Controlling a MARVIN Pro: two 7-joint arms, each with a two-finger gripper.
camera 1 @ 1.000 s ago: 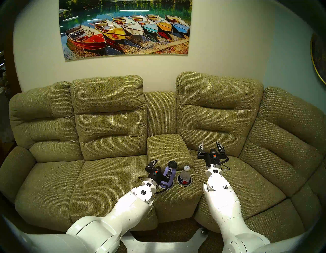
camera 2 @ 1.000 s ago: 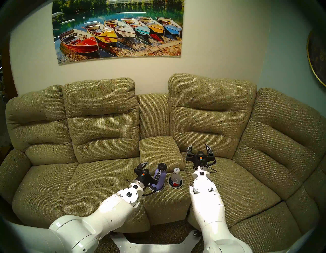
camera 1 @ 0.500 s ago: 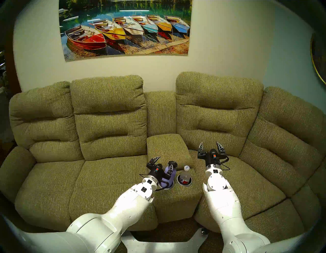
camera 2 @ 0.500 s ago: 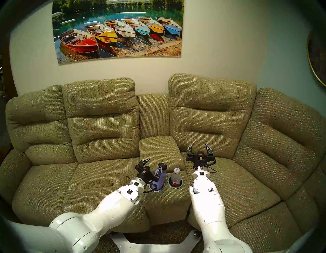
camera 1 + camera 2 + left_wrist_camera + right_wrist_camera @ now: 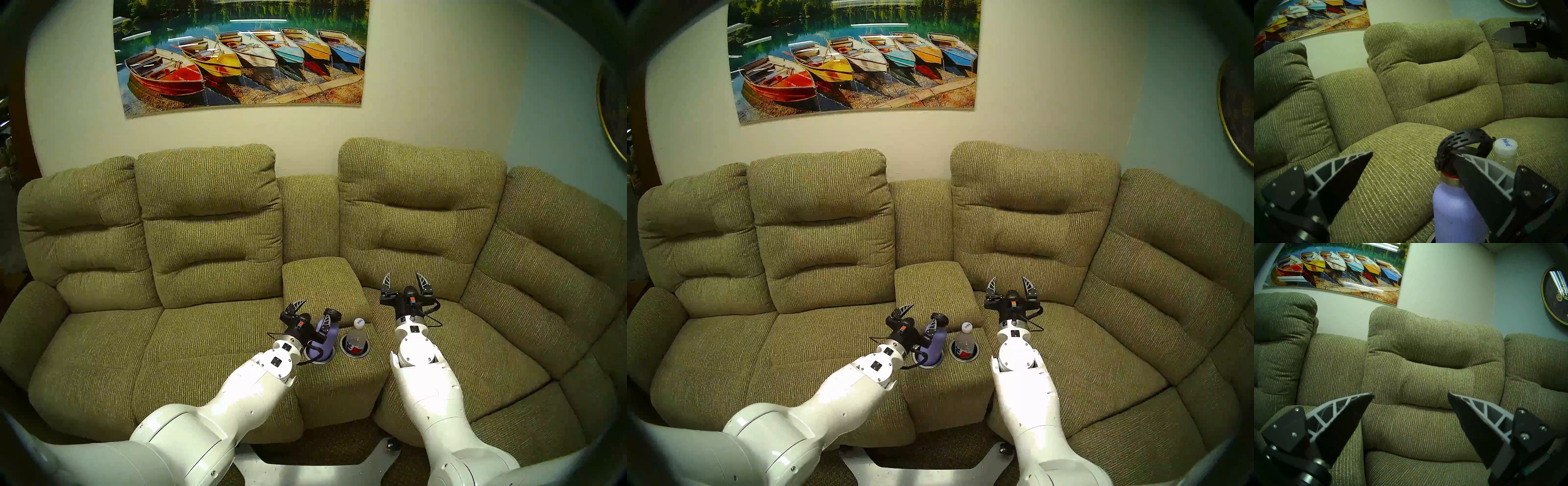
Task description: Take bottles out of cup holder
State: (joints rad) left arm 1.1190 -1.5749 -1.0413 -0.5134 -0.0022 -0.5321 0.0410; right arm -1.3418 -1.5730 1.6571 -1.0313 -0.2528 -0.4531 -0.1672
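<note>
Left pincer (image 5: 312, 310) agape beside flask (image 5: 326, 339)

Both end effectors (image 5: 312, 309) (image 5: 404, 279) spread wide

You see a ribbed cloth sofa (image 5: 210, 339), a smooth matt lavender flask (image 5: 1456, 213), a clear plastic bottle (image 5: 356, 336), and shiny metal cup holder rims (image 5: 346, 351).

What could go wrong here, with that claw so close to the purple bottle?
The left gripper is open, and one finger lies against the purple flask, which leans in its cup holder. Closing off-centre might push the flask aside instead of gripping it. It could then knock the clear bottle standing alongside.
</note>
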